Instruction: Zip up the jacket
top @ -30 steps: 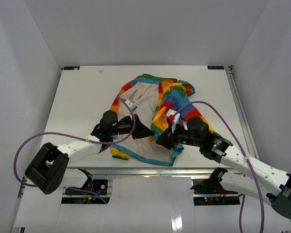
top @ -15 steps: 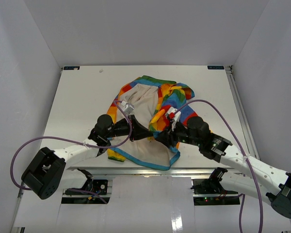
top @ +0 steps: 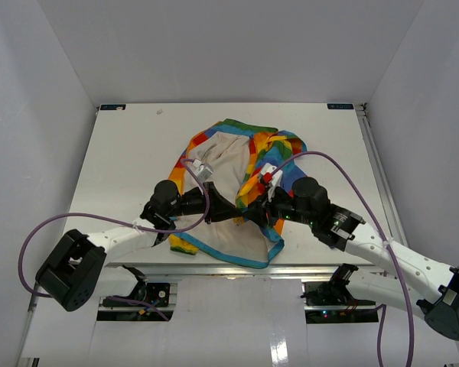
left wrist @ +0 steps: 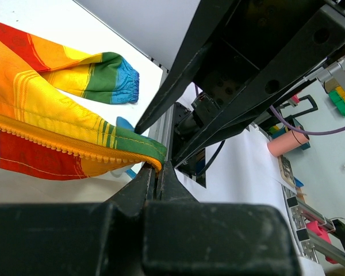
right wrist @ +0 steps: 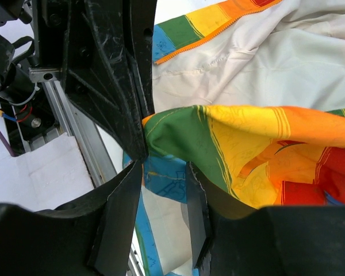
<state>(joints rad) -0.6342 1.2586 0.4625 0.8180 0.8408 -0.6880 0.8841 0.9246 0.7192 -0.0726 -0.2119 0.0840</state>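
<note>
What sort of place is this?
Probably a robotics lab test cell: a white table boxed in by plain white walls, a left arm and right arm mounted at its near edge, workshop clutter beyond.

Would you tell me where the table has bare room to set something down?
Bare table lies left of the jacket, toward the far-left corner, and in a narrower strip along the right rail. The near middle is crowded: left gripper and right gripper meet at the jacket's front edge.
</note>
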